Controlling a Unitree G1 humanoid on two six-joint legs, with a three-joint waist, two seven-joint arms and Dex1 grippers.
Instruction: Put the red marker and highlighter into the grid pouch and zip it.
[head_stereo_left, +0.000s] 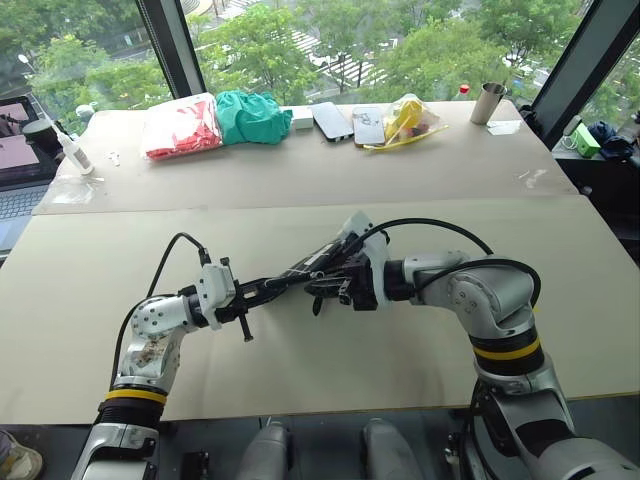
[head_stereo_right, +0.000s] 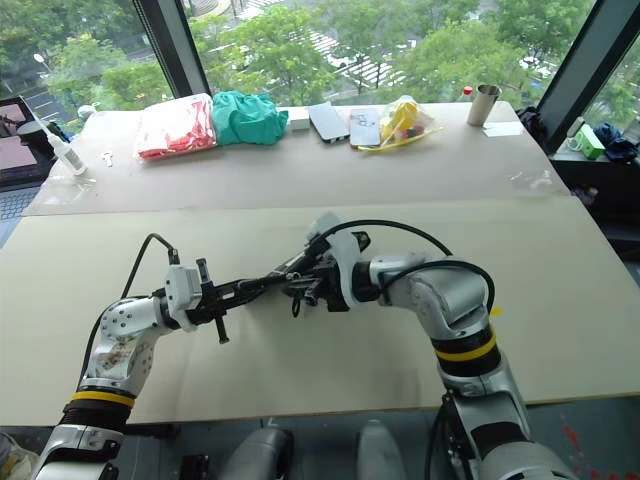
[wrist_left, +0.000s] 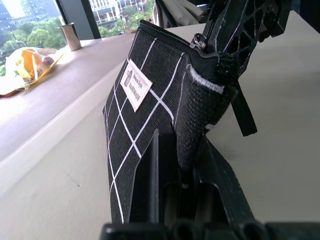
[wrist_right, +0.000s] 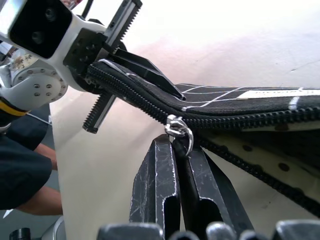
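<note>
The grid pouch (head_stereo_left: 318, 262), black with white lines and a small white label (wrist_left: 136, 85), hangs above the table between both grippers. My left gripper (head_stereo_left: 278, 284) is shut on the pouch's end tab (wrist_left: 200, 120). My right gripper (wrist_right: 180, 146) is shut on the black pull cord just under the silver zipper ring (wrist_right: 178, 131). On the left gripper's side of the slider the zipper teeth are closed. On the other side the mouth gapes and shows a dotted lining (wrist_right: 260, 155). The red marker and the highlighter are out of view.
The far table (head_stereo_left: 300, 175) carries a red packet (head_stereo_left: 182, 127), a green cloth (head_stereo_left: 252, 115), two phones (head_stereo_left: 350, 122), a yellow bag (head_stereo_left: 408, 118) and a metal cup (head_stereo_left: 487, 102). A small bottle (head_stereo_left: 72, 150) and a laptop (head_stereo_left: 12, 160) sit at the left.
</note>
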